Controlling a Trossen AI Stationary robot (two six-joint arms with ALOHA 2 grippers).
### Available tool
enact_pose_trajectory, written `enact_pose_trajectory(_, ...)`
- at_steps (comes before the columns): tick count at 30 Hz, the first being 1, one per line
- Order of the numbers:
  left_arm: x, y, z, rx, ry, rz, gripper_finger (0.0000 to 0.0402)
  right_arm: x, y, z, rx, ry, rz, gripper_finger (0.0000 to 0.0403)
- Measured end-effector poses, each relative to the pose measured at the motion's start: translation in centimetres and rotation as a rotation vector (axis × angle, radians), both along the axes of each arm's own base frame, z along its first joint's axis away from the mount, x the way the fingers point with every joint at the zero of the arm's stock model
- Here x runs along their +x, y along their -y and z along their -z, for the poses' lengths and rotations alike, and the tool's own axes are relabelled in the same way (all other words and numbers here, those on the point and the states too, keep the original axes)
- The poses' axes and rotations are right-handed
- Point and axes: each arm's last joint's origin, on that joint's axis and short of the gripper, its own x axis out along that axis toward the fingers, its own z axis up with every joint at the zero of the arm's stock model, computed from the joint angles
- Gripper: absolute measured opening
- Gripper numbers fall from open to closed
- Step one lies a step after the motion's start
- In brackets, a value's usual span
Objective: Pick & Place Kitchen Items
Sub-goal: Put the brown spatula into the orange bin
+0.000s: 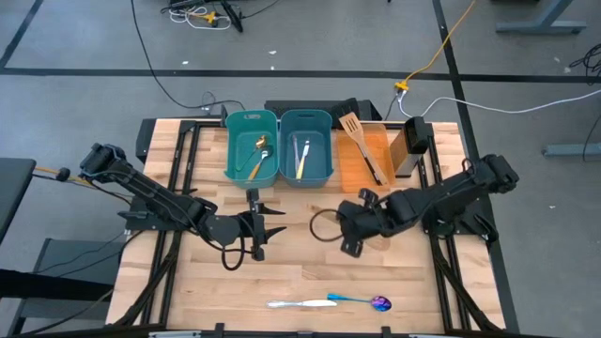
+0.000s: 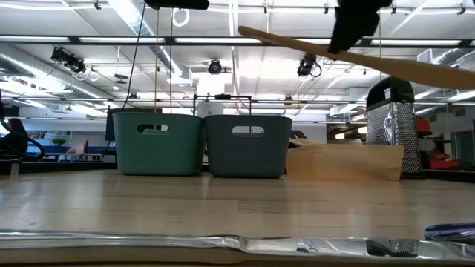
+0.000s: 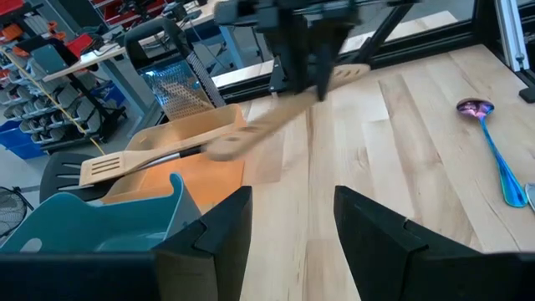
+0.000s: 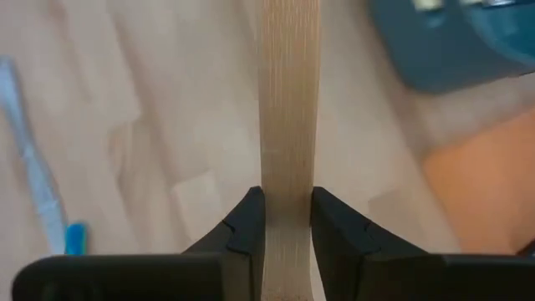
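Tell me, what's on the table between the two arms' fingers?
Nothing: in the high view only bare table lies between the left gripper and the right gripper.

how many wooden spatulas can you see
2. One wooden spatula lies on the orange tray beside the black spatula. The other is clamped in the right gripper, lifted above the table. The left gripper waits open mid-table.

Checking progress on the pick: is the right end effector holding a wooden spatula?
Yes, the right end effector is shut on the handle of a wooden spatula, fingers pressing both its sides.
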Motion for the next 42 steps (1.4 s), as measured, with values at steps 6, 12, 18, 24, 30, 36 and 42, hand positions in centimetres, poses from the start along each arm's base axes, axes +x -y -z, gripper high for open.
enact_pose_trajectory(6, 0.0, 0.0, 0.0, 0.000, 0.000, 0.000, 0.0177, 0.8, 2.4, -0.3, -0.042, 0.027, 0.104, 0.0081)
enact_pose_trajectory(12, 0.0, 0.0, 0.1, 0.005, -0.009, 0.000, 0.0177, 1.4, 4.9, -0.4, -0.085, 0.040, 0.184, 0.0081)
enact_pose_trajectory(18, -0.1, 0.0, 0.2, 0.010, -0.020, 0.000, 0.0177, 1.7, 7.6, -0.5, -0.145, 0.055, 0.283, 0.0081)
enact_pose_trajectory(24, -0.1, -0.1, 0.3, 0.016, -0.032, -0.001, 0.0177, 1.9, 10.2, -0.5, -0.174, 0.050, 0.357, 0.0081)
enact_pose_trajectory(30, -0.2, -0.1, 0.4, 0.020, -0.039, -0.001, 0.0177, 1.8, 12.5, -0.5, -0.210, 0.035, 0.403, 0.0081)
enact_pose_trajectory(36, -0.1, -0.1, 0.3, -0.003, -0.032, -0.009, 0.0177, 1.6, 15.5, -0.6, -0.233, 0.029, 0.466, 0.0081)
enact_pose_trajectory(42, -0.1, -0.1, 0.3, -0.004, -0.032, -0.009, 0.0177, 1.0, 18.5, -0.7, -0.241, 0.015, 0.510, 0.0081)
